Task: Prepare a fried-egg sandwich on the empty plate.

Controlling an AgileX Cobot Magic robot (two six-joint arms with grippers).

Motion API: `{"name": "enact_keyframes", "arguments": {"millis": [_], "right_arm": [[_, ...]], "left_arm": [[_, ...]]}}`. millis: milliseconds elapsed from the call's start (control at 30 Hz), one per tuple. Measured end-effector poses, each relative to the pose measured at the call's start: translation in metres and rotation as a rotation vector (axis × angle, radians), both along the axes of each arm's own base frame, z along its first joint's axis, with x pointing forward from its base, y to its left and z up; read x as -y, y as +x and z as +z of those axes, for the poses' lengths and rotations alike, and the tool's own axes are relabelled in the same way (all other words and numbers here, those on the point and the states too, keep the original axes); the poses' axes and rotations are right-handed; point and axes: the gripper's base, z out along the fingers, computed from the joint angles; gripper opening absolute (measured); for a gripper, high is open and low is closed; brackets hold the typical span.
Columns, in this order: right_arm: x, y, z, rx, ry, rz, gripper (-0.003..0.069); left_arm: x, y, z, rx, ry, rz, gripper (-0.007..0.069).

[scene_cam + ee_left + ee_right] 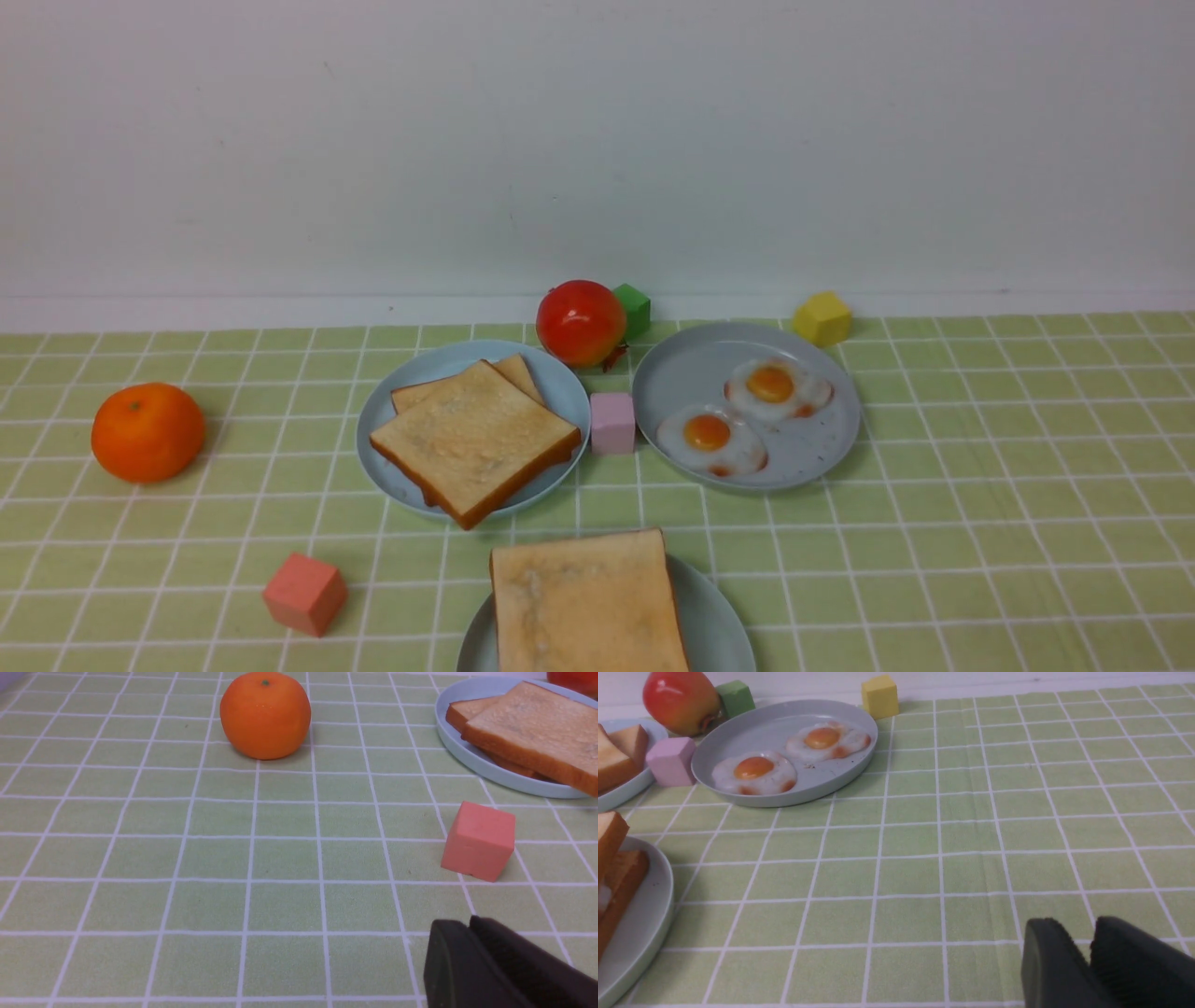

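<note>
The pale plate point(721, 618) sits at the near middle with a toast slice point(588, 607) on top. In the right wrist view this plate point(654, 914) holds two stacked toast slices point(619, 879) with a sliver of white between them. My left gripper point(467, 924) is shut and empty, low over the cloth near the salmon cube point(479, 842). My right gripper point(1078, 926) is part open and empty over bare cloth, to the right of the plate. Neither gripper shows in the front view.
A grey-blue plate point(383, 415) holds two toast slices point(474, 439). Another plate point(681, 369) holds two fried eggs point(707, 434). Around them are an orange point(147, 432), a red fruit point(581, 322), and green point(635, 308), yellow point(822, 318), lilac point(612, 423) and salmon point(305, 594) cubes.
</note>
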Motion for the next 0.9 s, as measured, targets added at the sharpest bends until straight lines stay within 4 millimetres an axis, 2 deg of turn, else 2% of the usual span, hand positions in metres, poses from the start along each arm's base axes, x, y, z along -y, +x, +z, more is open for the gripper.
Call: {"name": "enact_keyframes", "arguments": {"millis": [900], "right_arm": [[0.0,0.0,0.0001,0.001,0.0,0.0,0.0189]], "left_arm": [[0.0,0.0,0.0,0.0,0.0,0.0,0.0078]]}}
